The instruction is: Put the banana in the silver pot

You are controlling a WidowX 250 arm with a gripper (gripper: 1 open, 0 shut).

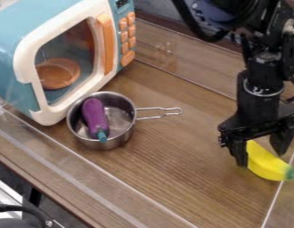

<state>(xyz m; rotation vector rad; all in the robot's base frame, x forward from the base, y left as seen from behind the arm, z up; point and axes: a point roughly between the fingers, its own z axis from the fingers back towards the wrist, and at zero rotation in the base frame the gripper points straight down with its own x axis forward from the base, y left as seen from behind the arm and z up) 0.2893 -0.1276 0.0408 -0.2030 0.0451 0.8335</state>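
At the far left stands a toy microwave [61, 53] with its door closed and an orange pot [57, 73] inside. Just in front of it, on the wooden table [150, 169], sits the silver pot [102, 121], its wire handle [161, 112] pointing right toward me. A purple eggplant [93, 117] already lies inside the pot, taking up much of the room.

Well to the right, near the table's right edge, lies the banana [267, 163], flat on the wood. My pincer [259, 143] hangs over its left end, pointing almost straight down, jaws spread wide with nothing between them yet. One fingertip looks to be at or just beside the fruit; I cannot tell whether it touches.

The step in hand, as I judge it, is the grasp. To do it well I should centre myself over the banana's middle rather than its tip, set my jaws across its narrow width, and sink low before closing, since a curved, smooth toy may roll or squirt out. Later I will need to drop it beside the eggplant.
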